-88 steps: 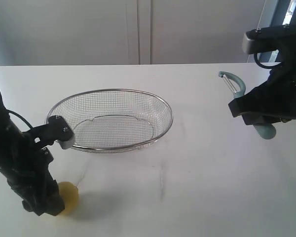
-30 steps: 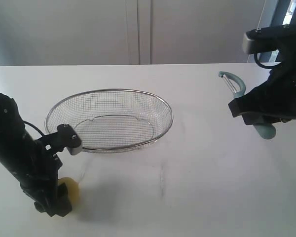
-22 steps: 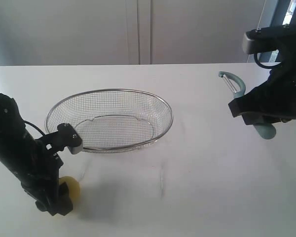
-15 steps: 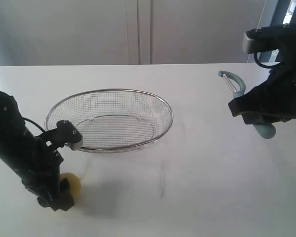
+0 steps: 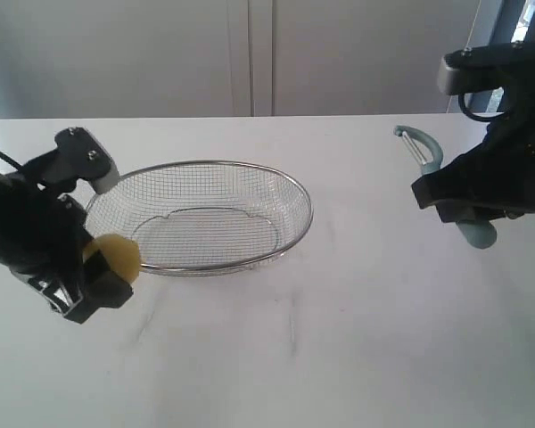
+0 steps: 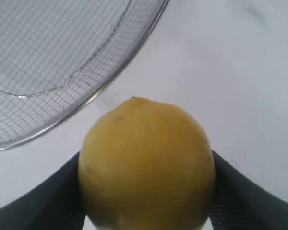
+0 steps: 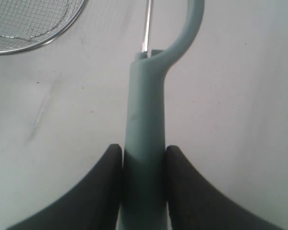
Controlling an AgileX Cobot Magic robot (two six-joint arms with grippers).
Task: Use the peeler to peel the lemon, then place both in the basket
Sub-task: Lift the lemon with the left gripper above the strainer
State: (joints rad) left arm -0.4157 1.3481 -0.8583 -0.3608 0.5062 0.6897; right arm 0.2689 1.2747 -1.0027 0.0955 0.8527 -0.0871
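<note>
The left gripper (image 6: pixel 146 196) is clamped on the lemon (image 6: pixel 146 163), its dark fingers (image 6: pixel 43 203) pressed against opposite sides of the fruit, which fills the whole gap between them. The lemon's skin is whole and yellow, with its nubby tip pointing away from the wrist. In the exterior view the lemon sits just outside the left end of the basket (image 5: pixel 196 163), close to the rim but not over the mesh. The right gripper (image 7: pixel 144 189) is closed tight on the peeler (image 7: pixel 144 115), gripping the pale teal handle from both sides. The curved head and thin silver blade point out beyond the fingertips, and the handle's rounded butt sticks out on the other side of the gripper. The peeler does not touch the surface. It is held well apart from the basket, on the right side of the scene. The wire-mesh basket stands on a white table (image 5: pixel 339 339) with a few faint scuff marks. Behind the table runs a plain pale grey wall of flat panels (image 5: pixel 250 53) with a vertical seam.
</note>
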